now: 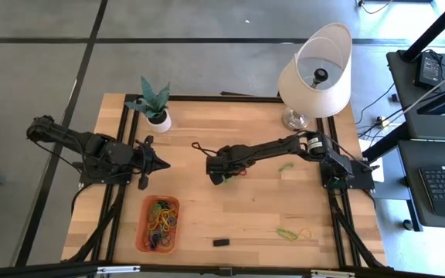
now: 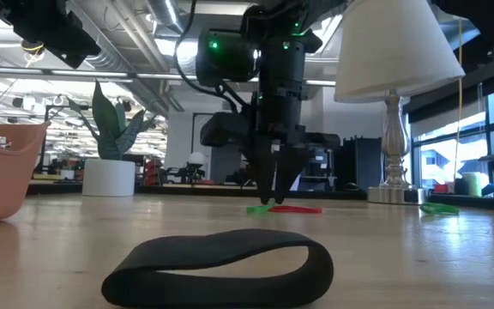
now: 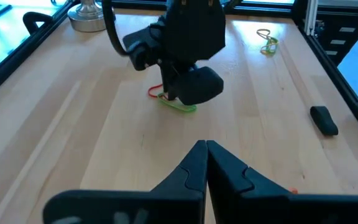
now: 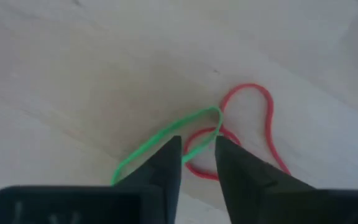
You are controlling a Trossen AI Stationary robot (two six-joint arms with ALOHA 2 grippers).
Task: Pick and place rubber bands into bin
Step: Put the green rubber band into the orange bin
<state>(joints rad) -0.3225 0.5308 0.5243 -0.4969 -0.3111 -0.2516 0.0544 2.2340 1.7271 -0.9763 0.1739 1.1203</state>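
A green rubber band (image 4: 160, 140) and a red rubber band (image 4: 260, 118) lie overlapping on the wooden table near its middle. My right gripper (image 4: 197, 155) points down over them, open. Its two fingertips stand on either side of the green band's strand where it crosses the red loop, close above the tabletop (image 2: 274, 202). The orange bin (image 1: 159, 224) sits at the near left and holds several coloured rubber bands. My left gripper (image 1: 164, 164) hovers shut at the left, beyond the bin's far side, and holds nothing (image 3: 205, 146).
More rubber bands lie loose: a dark one (image 1: 199, 147), a green one (image 1: 286, 166), a green and yellow pair (image 1: 292, 232). The dark one lies near the front edge. A potted plant (image 1: 154, 104) and a lamp (image 1: 315, 77) stand at the back.
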